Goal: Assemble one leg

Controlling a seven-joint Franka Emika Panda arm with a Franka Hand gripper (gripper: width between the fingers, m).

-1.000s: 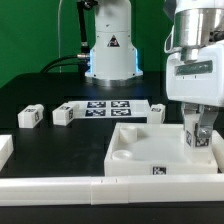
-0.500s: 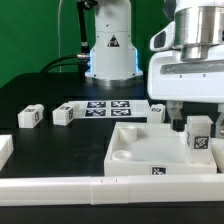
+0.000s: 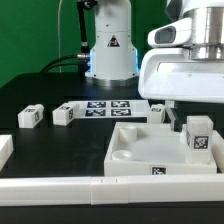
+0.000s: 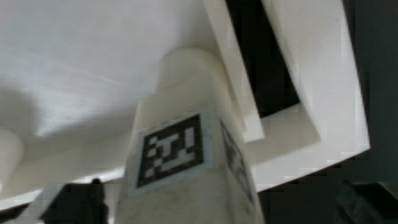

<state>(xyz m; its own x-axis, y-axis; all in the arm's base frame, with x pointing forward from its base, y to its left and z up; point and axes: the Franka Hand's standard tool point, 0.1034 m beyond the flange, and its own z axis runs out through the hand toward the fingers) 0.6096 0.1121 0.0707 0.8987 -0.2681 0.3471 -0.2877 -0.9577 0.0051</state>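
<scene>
Black surface (image 3: 40, 90) fills the scene under a green backdrop (image 3: 25, 35). Upon it, a white panel (image 3: 135, 150) sits behind long border strips (image 3: 60, 185). The marker board (image 3: 108, 107) lies farther back. One leg (image 3: 198, 135) stands upright in the panel's corner; three spare blocks (image 3: 30, 116) lie apart. Fingers (image 3: 170, 117) hang apart beside the leg, holding nothing.

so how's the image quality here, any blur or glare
Exterior view: sharp on the table, the close-up tool soft and overexposed, bright glow on the arm base behind. Wrist view: the leg fills the frame, slightly soft, its tag grainy, corners dark.
</scene>
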